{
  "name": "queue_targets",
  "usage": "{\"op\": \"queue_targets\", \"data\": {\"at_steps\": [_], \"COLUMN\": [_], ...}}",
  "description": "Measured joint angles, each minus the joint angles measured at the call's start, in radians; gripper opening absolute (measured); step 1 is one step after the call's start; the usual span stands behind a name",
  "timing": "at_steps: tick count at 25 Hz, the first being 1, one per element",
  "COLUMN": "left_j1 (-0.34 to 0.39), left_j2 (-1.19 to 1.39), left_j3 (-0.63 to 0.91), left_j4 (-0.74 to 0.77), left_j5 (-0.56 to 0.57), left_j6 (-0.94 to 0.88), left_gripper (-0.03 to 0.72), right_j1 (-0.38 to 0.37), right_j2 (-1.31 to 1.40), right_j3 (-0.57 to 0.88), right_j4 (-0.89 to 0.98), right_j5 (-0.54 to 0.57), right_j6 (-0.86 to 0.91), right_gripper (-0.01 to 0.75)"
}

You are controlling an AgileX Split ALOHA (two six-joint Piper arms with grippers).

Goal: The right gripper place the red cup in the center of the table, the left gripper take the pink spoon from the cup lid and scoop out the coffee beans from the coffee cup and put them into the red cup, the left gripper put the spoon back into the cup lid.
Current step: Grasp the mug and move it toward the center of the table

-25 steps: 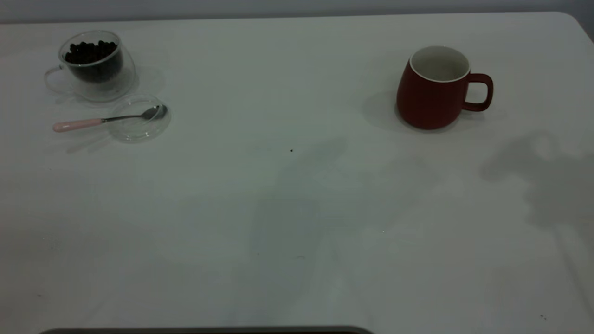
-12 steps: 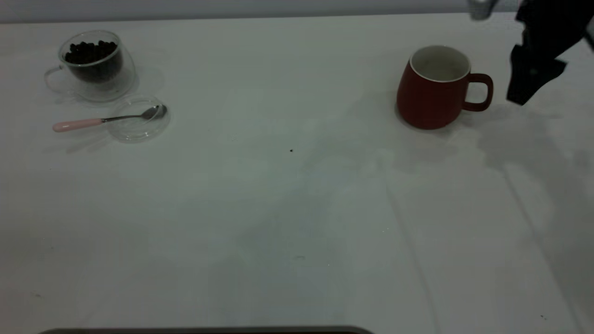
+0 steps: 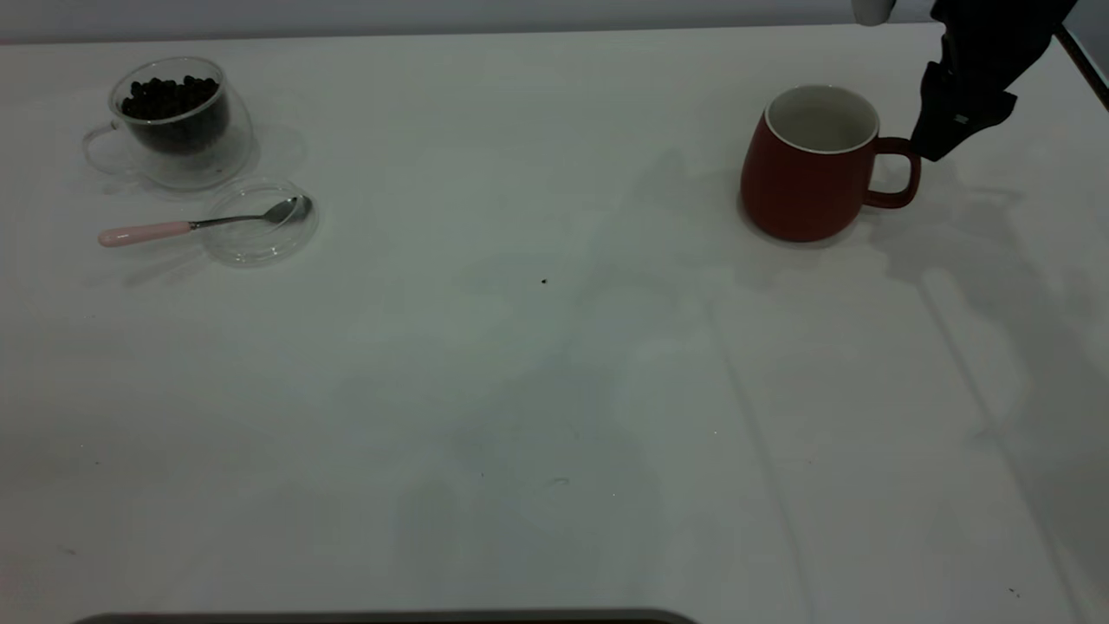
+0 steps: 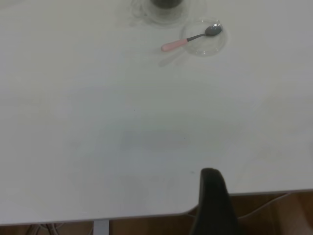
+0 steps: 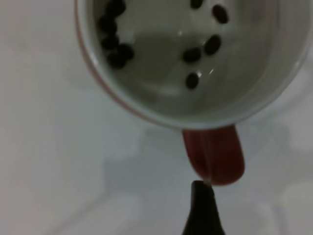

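The red cup [image 3: 806, 186] stands upright at the table's [image 3: 554, 390] far right, handle pointing right. My right gripper [image 3: 931, 147] reaches in from the top right, its tip at the handle. In the right wrist view the tip [image 5: 203, 196] touches the red handle [image 5: 215, 154], and several beans lie inside the cup [image 5: 146, 93]. The coffee cup [image 3: 178, 121] with coffee beans [image 3: 169, 95] stands far left. The pink spoon [image 3: 173, 228] lies with its bowl in the cup lid [image 3: 260, 234]. My left gripper [image 4: 211, 196] hangs at the table's near edge, far from the spoon [image 4: 188, 40].
A single dark speck [image 3: 544, 281] lies near the table's middle. The table's rounded corner [image 3: 1070, 35] is just behind the right arm. A dark strip [image 3: 390, 617] runs along the near edge.
My right arm came into view from the upper right and moved left and down to the red cup's handle. The cup, spoon, lid and glass cup have not moved.
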Motion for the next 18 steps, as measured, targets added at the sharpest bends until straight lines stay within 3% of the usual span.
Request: {"op": "queue_targets", "data": {"at_steps": [10,18], "left_j1": [0.0,0.0], "left_j2": [0.0,0.0], "left_j3": [0.0,0.0], "left_j4": [0.0,0.0], "left_j5": [0.0,0.0], "left_j6": [0.0,0.0], "left_gripper": [0.561,0.561], "right_j1": [0.075,0.2], "right_j2": [0.056,0.07], "right_j3": [-0.001,-0.001], "right_j4": [0.028,0.052], "right_j5": [-0.05,-0.136], "right_j6": [-0.025,-0.025], "right_gripper": [0.591,0.591]}}
